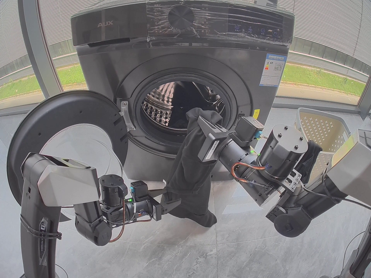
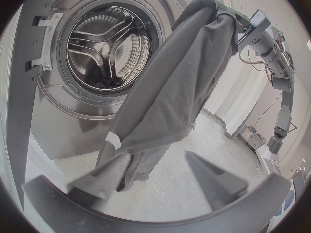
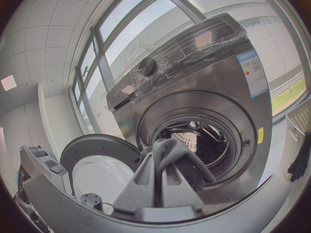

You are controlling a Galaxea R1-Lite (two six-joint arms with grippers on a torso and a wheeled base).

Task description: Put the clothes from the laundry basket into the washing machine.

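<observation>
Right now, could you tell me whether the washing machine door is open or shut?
Open: the door is swung wide to the robot's left, and the drum shows through the opening.

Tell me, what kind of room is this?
Probably a laundry corner in a glass-walled building: a front-loading washing machine with its door open, a laundry basket beside it on the tiled floor, and tall windows behind, looking onto grass.
</observation>
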